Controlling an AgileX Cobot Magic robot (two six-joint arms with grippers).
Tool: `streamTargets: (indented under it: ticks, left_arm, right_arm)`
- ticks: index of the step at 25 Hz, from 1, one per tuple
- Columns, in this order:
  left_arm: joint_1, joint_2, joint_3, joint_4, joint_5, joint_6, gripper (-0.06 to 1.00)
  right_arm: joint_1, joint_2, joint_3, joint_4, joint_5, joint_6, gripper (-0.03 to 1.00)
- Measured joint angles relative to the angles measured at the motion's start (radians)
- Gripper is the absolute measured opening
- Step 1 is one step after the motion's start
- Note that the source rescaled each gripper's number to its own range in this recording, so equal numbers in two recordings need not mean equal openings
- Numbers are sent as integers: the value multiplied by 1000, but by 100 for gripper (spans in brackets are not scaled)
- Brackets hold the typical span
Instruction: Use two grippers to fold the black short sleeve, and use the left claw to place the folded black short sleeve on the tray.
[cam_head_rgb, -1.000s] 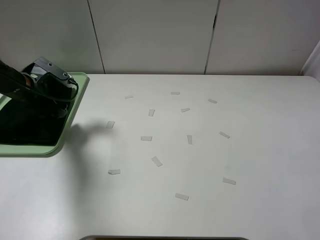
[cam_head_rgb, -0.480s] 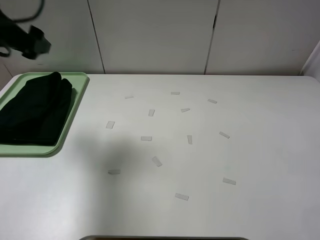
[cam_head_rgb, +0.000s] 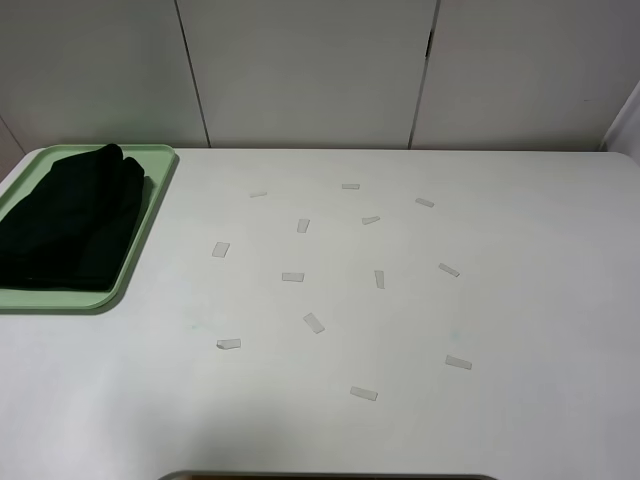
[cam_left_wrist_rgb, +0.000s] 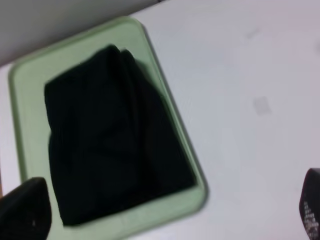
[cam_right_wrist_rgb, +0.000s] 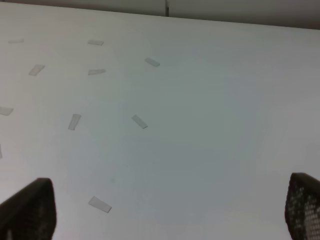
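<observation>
plain black short sleeve (cam_head_rgb: 68, 220) on pale mint-green tray (cam_head_rgb: 150, 215), white table (cam_head_rgb: 520, 300), translucent grey tape strips (cam_head_rgb: 314, 322)

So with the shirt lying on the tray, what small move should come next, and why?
Probably none beyond parking the arms. The folded shirt lies inside the tray, the left gripper is open above it holding nothing, and the right gripper is open over bare table.

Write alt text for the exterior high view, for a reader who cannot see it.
A folded black shirt lies on a mint-green tray at the far left edge of a white table. Small pale tape strips are scattered across the table's middle, and no robot arm or gripper shows in this view. Plain white wall panels stand behind the table.
</observation>
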Motion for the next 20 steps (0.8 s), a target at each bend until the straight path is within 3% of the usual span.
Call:
streamTargets:
  ticks: [5,8,13,20]
  left_arm:
    - [47,-181,78,-8,115,-45,100]
    - [61,-259,130,-10,128,-46,100]
    - [66,-491,253,-102,134,-46,100]
    - [66,-626,283,-110,195,-46,100]
  right_arm:
    - [0,0,0,0,0,0,100]
    - [0,0,0,0,0,0,100]
    - [0,0,0,0,0,0,100]
    - [0,0,0,0,0,0,100]
